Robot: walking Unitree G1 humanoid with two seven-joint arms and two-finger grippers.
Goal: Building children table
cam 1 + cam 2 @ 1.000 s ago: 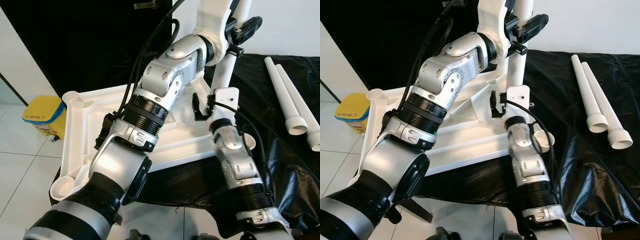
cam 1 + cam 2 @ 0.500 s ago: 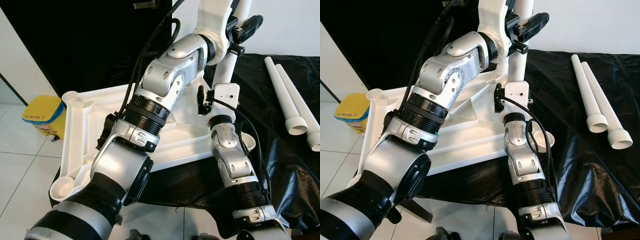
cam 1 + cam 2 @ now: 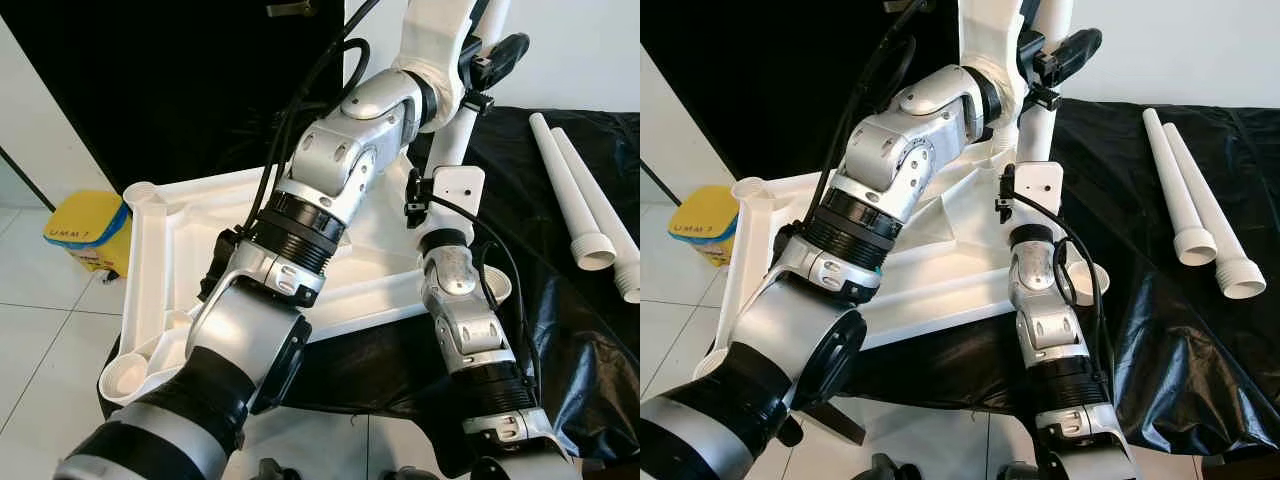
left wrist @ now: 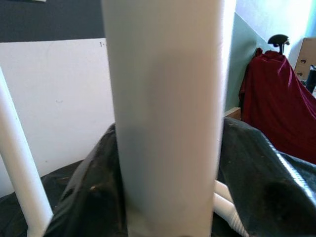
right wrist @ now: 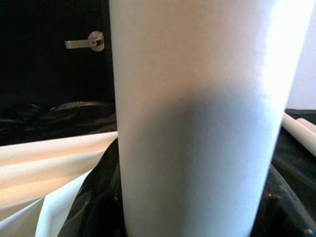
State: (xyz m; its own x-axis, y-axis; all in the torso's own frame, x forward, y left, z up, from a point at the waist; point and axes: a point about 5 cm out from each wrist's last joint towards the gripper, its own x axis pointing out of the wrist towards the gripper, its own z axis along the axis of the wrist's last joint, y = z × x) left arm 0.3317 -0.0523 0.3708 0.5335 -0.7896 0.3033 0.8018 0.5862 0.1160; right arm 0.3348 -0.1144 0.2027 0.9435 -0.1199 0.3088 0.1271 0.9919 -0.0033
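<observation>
White plastic tabletop (image 3: 160,250) upside down on black sheet (image 3: 1160,300); both arms raised at upright white tube leg (image 3: 1038,130); finger state unclear; 2 spare tubes (image 3: 1185,200) nearby

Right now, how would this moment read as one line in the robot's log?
step: fitting leg | left gripper: on upright table leg | right gripper: on same upright leg | tabletop: upside down | spare legs: on black sheet

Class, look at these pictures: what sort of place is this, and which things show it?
Probably a room in a home used as a work spot: white floor tiles, a dark door with a lever handle, and an upturned white tabletop on black plastic sheeting.
</observation>
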